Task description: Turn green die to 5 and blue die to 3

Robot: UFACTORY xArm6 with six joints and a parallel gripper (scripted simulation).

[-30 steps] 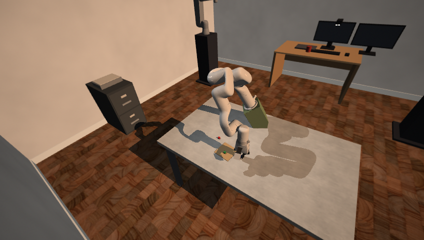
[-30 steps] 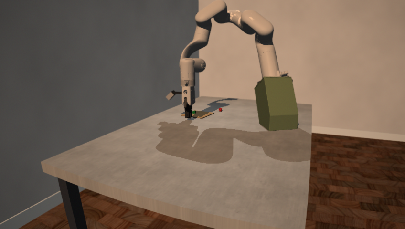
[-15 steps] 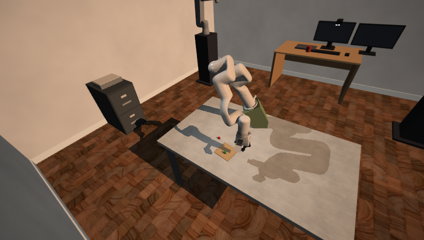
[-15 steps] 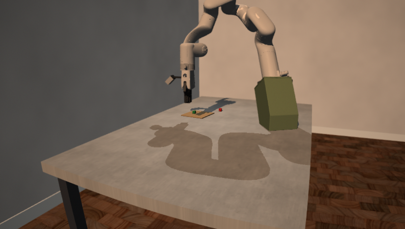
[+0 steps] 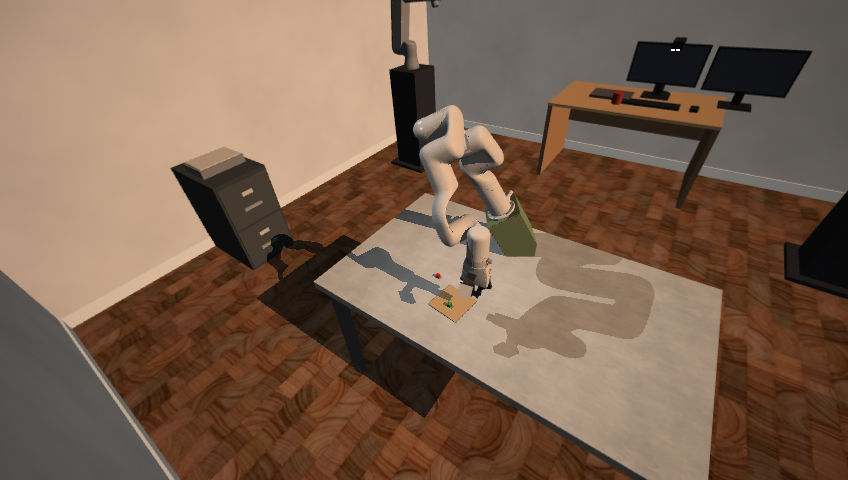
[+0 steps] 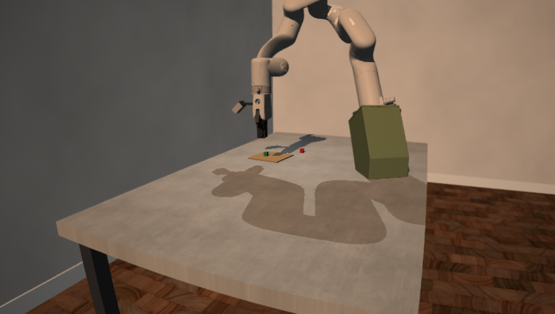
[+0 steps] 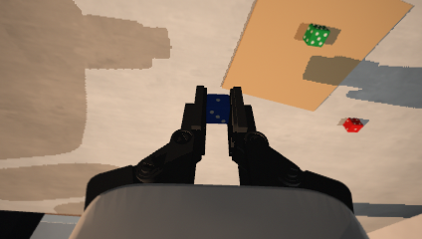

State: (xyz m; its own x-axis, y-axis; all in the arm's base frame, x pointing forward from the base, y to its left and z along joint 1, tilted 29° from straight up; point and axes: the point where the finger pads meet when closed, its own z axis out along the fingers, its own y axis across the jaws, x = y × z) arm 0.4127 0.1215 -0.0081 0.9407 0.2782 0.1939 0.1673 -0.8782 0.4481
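Pale tabletop (image 5: 624, 380) (image 6: 175, 218) is bearing our mat (image 5: 455, 315) (image 6: 278, 158) (image 7: 279, 60); our gripper (image 5: 480, 291) (image 6: 262, 136) (image 7: 217, 102), nearly closed, is pinching the blue die (image 7: 218, 109) aloft, probably for turning.

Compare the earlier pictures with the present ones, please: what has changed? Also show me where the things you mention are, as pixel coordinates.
The white jointed robot arm (image 5: 441, 151) (image 6: 288, 31) raised its black-fingered gripper (image 5: 477, 291) (image 6: 262, 136) (image 7: 217, 102) higher above the grey table (image 5: 654, 380) (image 6: 194, 241). The green cube-shaped die (image 5: 449, 304) (image 6: 266, 154) (image 7: 316, 36), red cube-shaped die (image 5: 437, 275) (image 6: 302, 150) (image 7: 353, 124) and flat orange mat (image 5: 455, 315) (image 6: 276, 158) (image 7: 279, 60) stayed in place.
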